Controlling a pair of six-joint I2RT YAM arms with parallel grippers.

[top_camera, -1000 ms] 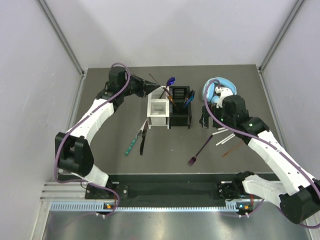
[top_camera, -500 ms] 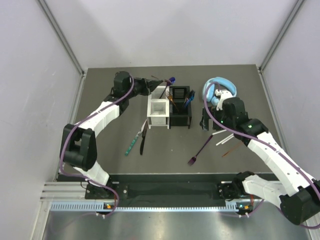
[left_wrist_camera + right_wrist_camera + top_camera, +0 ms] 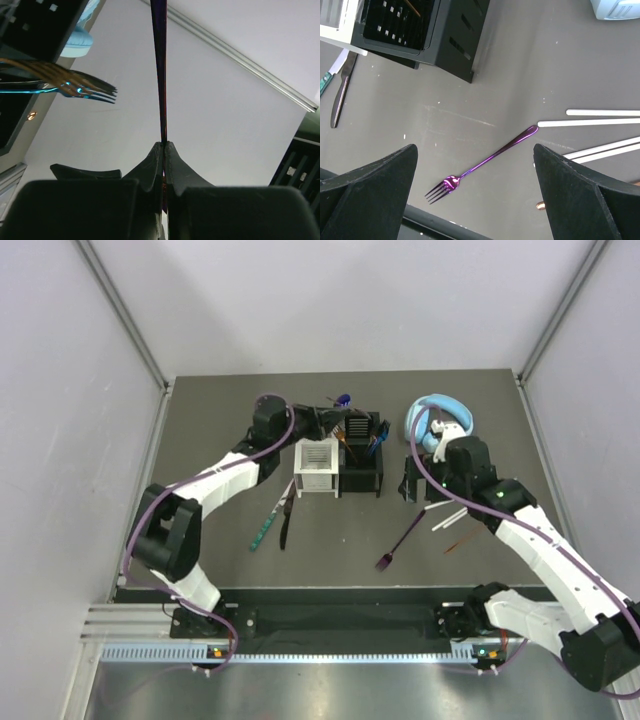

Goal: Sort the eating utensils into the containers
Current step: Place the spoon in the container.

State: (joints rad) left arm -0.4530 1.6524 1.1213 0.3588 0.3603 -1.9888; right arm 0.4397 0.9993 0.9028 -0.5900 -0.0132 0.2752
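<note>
left claw (image 3: 163, 144) pinched fully shut on a slim purple-blue utensil (image 3: 159, 70), shaft running straight out ahead of the tips. black caddy (image 3: 362, 452) just beside the claw, white caddy (image 3: 318, 468) close below. best bet: stand the shaft upright over a free compartment, clear of the standing forks (image 3: 85, 87), then release. right claw (image 3: 474, 150) spread wide, empty, purple fork (image 3: 505, 148) beneath it.
</note>
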